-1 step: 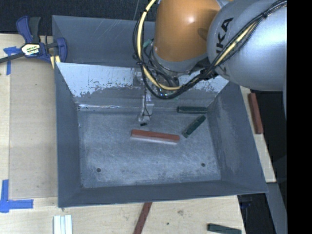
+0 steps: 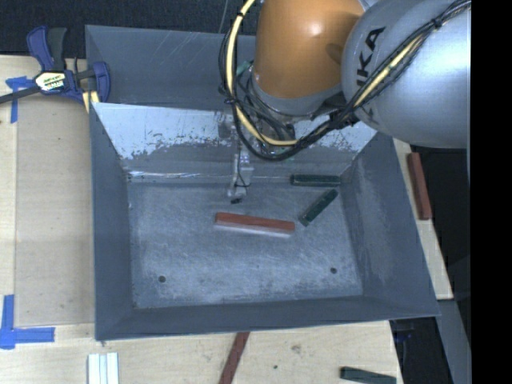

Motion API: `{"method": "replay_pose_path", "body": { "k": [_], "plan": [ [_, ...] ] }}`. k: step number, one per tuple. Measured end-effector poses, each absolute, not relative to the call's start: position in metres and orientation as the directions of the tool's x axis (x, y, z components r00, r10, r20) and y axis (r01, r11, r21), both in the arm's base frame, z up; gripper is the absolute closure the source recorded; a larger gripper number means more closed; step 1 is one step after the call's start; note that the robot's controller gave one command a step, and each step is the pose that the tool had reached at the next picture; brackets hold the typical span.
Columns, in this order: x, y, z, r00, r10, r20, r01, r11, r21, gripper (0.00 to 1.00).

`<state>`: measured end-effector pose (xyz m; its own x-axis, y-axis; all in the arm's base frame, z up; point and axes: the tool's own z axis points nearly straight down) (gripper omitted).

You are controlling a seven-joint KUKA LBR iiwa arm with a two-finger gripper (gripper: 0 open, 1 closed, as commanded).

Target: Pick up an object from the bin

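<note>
My gripper hangs below the orange wrist cover, over the back middle of the bin floor. Its thin fingers point down, their tips just above and behind the left part of a long reddish-brown bar that lies flat near the bin's centre. Nothing shows between the fingers. A dark green marker-like stick lies slanted to the right of the bar. A second dark stick lies level by the back wall, directly behind the slanted one.
The arm and its cables reach in from the upper right and cover the bin's back right corner. The bin's sloped walls ring the floor on all sides.
</note>
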<state>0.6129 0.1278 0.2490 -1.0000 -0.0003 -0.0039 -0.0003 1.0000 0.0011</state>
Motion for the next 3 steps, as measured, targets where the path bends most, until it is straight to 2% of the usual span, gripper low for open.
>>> {"method": "replay_pose_path", "body": {
  "k": [1,2,3],
  "plan": [
    [0.612,0.103,0.198,-1.000,-0.012,-0.010,-0.012,1.000,0.002,0.00],
    [0.604,0.041,0.129,-0.999,-0.036,-0.007,-0.036,0.999,0.000,0.00],
    [0.571,0.044,0.071,-1.000,-0.006,-0.007,-0.006,1.000,0.001,1.00]
  ]
}}
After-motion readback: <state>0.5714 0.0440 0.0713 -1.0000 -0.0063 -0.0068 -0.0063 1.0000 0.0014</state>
